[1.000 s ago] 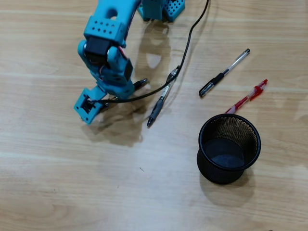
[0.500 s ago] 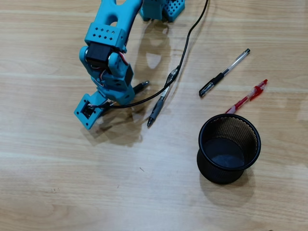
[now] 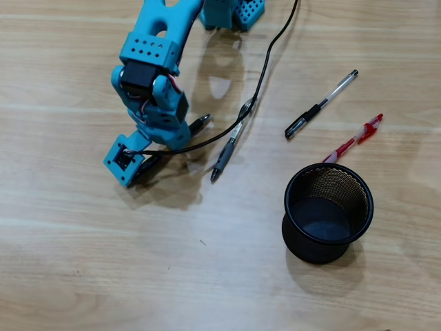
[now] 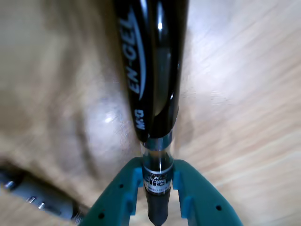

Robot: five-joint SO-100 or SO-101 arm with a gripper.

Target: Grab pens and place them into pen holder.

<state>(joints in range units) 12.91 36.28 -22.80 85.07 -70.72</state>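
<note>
In the overhead view the teal arm reached down toward the left part of the wooden worktop [image 3: 83, 276], its end effector [image 3: 141, 162] low over the surface with a black pen [image 3: 196, 124] sticking out from under the wrist toward the right. Compared with the picture a second before, the wrist had tilted a little and the pen's dark body now showed at the lower left near the camera block, while its free end sat slightly higher in the view. I judge from this that the pen had been gripped and was starting to come off the wood. The grey-black clicker pen [image 3: 227, 148] lay just beside it, crossed by the black cable [image 3: 269, 62]. The clear pen with black cap [image 3: 321, 105] and the red-and-clear pen [image 3: 355, 139] lay unmoved to the right. The pen holder [image 3: 328, 212] stood empty at the lower right, well apart from the arm.

In the wrist view the end effector [image 4: 158, 186] was pinching the black pen [image 4: 153, 70] between its two teal fingers [image 4: 123, 188], gripping the barrel at a silver band, the glossy printed body filling the frame above. The clicker's tip [image 4: 33, 197] showed blurred at the lower left. With the grip made, lifting and carrying to the holder remained.
</note>
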